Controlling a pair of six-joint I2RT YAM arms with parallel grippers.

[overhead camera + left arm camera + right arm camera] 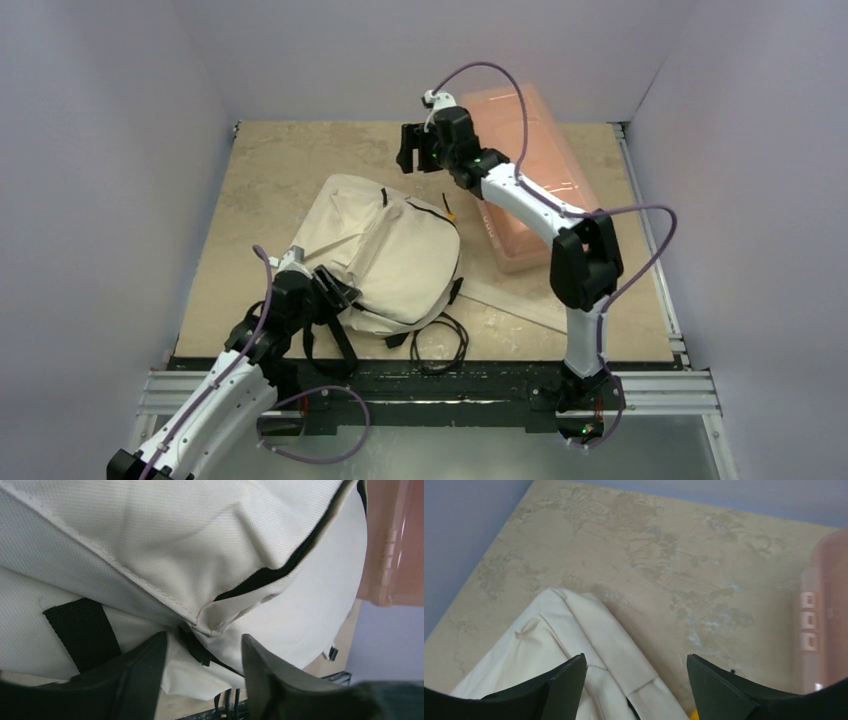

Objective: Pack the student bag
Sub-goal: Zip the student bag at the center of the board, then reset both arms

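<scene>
Left gripper (pixel 202 639): jaws apart, with a clear gap between the two black fingers (pixel 142 672). A stitched fabric corner of the student bag (pixel 385 255) sits right at the gap, just above the tips. The finger at picture-left overlaps the cloth, but no pinch is visible. The left wrist view is nearly all cream fabric: a dark zipper slit (pixel 272 572) runs up to the right, and a black strap patch (pixel 80 630) is sewn on at left. An edge of the pink box (pixel 555 165) shows at the far right of that view.

Right gripper (pixel 636 662): jaws wide apart, nothing between them. It hangs in the air over the far part of the table (pixel 270 170), above the bag's far edge and clear of it. The right wrist view looks down on bare marbled tabletop, with the bag's cream corner at lower left and the box blurred at right. There's a small yellow bit at the bottom edge; can't tell what it is.

Top view: the bag lies flat on the table, left of centre, between the two arms. The left gripper is at its near-left corner. Black straps (pixel 343 345) trail toward the table's near edge. A black cord loop (pixel 466 342) lies by the bag's near-right corner. The pink box is translucent and lies lengthwise along the right side, just beside the bag, with the right arm's forearm crossing above it.
</scene>
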